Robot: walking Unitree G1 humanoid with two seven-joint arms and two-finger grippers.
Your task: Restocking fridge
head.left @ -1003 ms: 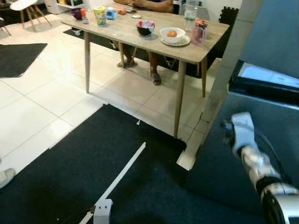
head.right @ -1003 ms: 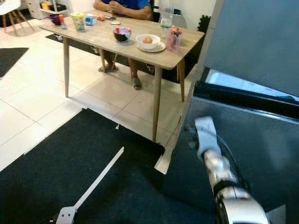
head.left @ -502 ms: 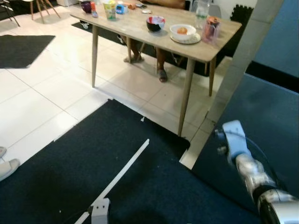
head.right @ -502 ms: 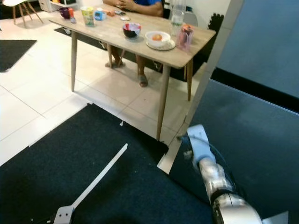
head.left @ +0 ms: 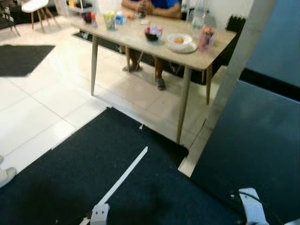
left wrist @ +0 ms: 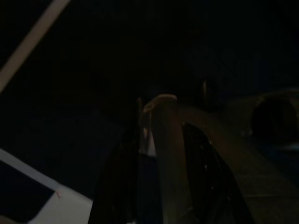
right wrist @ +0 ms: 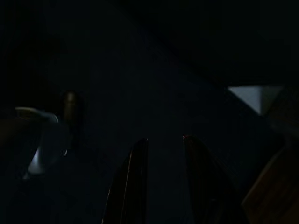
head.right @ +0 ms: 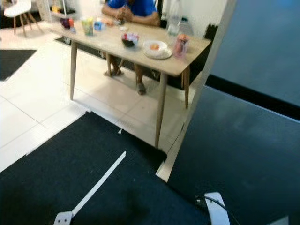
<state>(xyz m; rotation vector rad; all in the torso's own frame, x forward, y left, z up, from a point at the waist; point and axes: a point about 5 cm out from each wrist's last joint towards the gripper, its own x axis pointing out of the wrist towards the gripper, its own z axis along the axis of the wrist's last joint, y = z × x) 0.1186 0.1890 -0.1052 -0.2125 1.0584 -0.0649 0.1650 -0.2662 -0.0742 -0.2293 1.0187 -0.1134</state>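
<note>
The fridge (head.left: 255, 145) stands on my right with its dark doors closed; a black gap divides the upper door (head.right: 267, 42) from the lower one. My right arm's white wrist piece (head.left: 249, 208) shows low down in front of the lower door. In the dark right wrist view my right gripper (right wrist: 164, 140) is open, its tips apart with nothing between them, facing a dark surface. In the left wrist view my left gripper (left wrist: 161, 116) hangs in shade, with a pale rounded shape (left wrist: 163, 140) by it.
A wooden table (head.left: 140, 42) stands ahead with bowls (head.left: 179, 41), cups (head.left: 206, 37) and a bottle (head.left: 199, 16); a person (head.right: 131, 9) sits behind it. A black mat (head.left: 70, 183) with a white strip (head.left: 124, 176) covers the floor. A foot (head.left: 4, 176) shows at far left.
My right arm has dropped from in front of the fridge door to the bottom edge of the eye views. The camera has shifted a little.
</note>
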